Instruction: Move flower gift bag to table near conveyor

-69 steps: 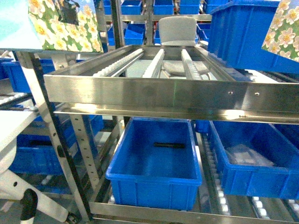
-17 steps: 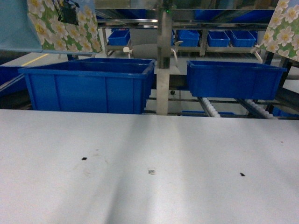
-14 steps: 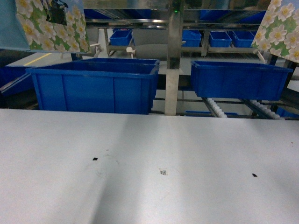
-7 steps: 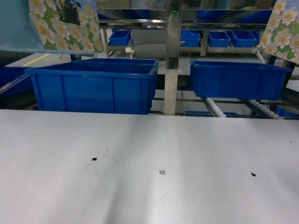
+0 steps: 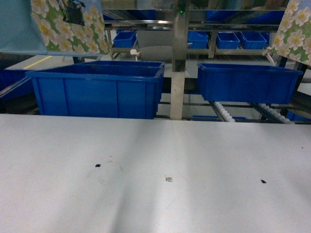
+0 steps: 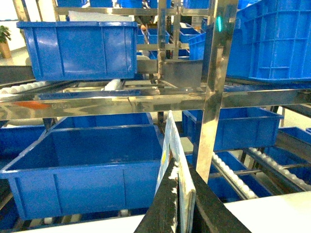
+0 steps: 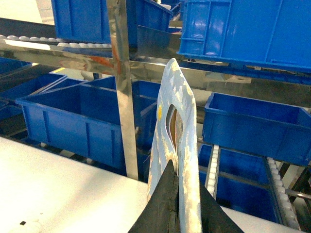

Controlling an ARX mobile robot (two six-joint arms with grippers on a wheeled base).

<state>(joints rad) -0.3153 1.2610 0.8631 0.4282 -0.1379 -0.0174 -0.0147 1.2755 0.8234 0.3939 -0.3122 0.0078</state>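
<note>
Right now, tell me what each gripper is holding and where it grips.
The left gripper and the right gripper each pinch a thin top edge of a flower gift bag, which hangs above the table.

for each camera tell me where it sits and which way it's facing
Head: on the robot, facing forward over the plain white-grey table toward blue plastic bins; no arm shows.
Left wrist: on the left arm, facing the steel roller conveyor rack; left gripper shows.
Right wrist: likewise; right gripper shows.
Shared: the flower-printed gift bag, bins.

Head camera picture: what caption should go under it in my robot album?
Two flower gift bags held up high over the empty white table, blue bins behind.
</note>
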